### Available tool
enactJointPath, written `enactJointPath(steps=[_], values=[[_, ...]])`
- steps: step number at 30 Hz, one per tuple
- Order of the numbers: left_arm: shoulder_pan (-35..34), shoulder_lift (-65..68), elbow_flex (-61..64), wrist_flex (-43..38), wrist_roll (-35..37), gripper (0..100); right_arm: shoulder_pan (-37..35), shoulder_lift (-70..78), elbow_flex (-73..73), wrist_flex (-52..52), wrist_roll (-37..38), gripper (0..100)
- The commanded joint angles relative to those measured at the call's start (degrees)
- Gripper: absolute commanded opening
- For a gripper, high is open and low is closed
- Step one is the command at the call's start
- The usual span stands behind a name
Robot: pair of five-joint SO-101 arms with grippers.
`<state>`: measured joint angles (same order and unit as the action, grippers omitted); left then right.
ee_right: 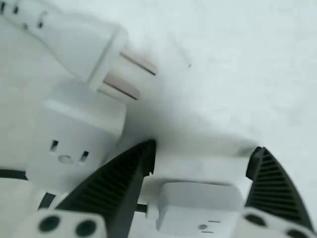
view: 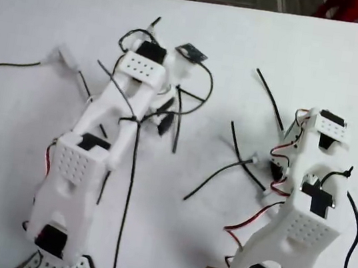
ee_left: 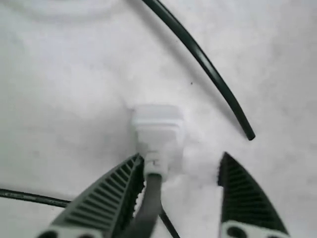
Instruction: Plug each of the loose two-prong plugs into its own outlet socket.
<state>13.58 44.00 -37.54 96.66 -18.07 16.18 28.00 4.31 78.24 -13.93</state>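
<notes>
socket (ee_right: pixel 198 206) between spread right tool (ee_right: pixel 204 147) jaws — lower edge cut off.

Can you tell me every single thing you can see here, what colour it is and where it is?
two-prong plug: one, white, lying next to an outlet socket, its prongs bare
outlet sockets: two, white, one beside the plug, one between the right tool's fingers
block on a grey cord: one, white, between the left tool's fingers; plug or socket, I cannot tell
black cables: several, black, spread loose over the table
table: one, white, under everything
arms: two, white, side by side on the table
left tool: one, black fingers, open
right tool: one, black fingers, open
</notes>
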Motion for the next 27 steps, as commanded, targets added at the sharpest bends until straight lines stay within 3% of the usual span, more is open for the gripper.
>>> enactJointPath(steps=[1, 10, 27], values=[[-0.7, -2.5, -1.8, 1.3, -2.7, 35, -2.2, 0.4, 0.4, -0.7, -0.1, 31.6], [-7.1, 2.6, 0.8, -3.8, -4.5, 28, -2.2, 0.4, 0.4, -0.7, -0.1, 31.6], [-7.3, 6.3, -8.3, 1.9, -4.5, 28, -2.2, 0.4, 0.4, -0.7, -0.1, 31.6]])
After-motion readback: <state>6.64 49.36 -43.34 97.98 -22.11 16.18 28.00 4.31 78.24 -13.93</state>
